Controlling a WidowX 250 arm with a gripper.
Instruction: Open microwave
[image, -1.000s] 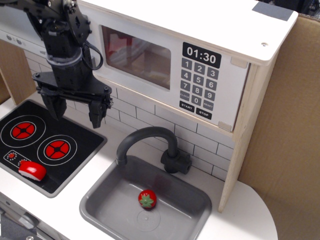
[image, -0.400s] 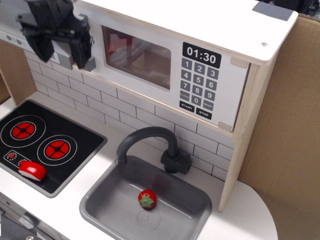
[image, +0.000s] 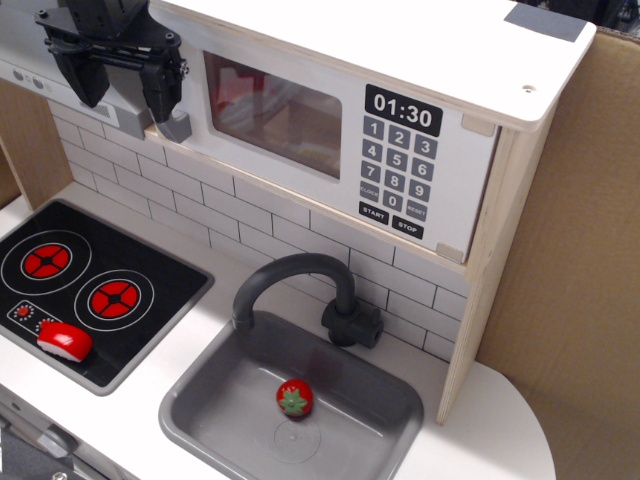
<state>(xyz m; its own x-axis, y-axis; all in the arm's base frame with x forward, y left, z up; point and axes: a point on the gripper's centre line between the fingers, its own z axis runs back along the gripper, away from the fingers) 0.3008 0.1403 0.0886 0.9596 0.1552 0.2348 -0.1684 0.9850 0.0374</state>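
The white toy microwave (image: 340, 120) spans the top of the play kitchen, with a clear door window (image: 272, 112), a black clock display reading 01:30 (image: 403, 110) and a grey keypad (image: 396, 170). Its door looks closed. The grey bar handle (image: 177, 122) shows at the door's left edge, mostly covered by my gripper. My black gripper (image: 120, 85) is at the top left, fingers pointing down and spread apart, with the right finger (image: 160, 90) right at the handle. I cannot tell whether it touches the handle.
A black stovetop with red burners (image: 90, 290) lies at the lower left with a red and white toy (image: 64, 341) on its front edge. A grey sink (image: 205, 405) with a dark faucet (image: 300, 275) holds a strawberry (image: 293, 399). A cardboard wall (image: 570, 270) stands at the right.
My gripper has risen from above the stovetop to the microwave's left end by the handle. Over the last half second it shifted only slightly.
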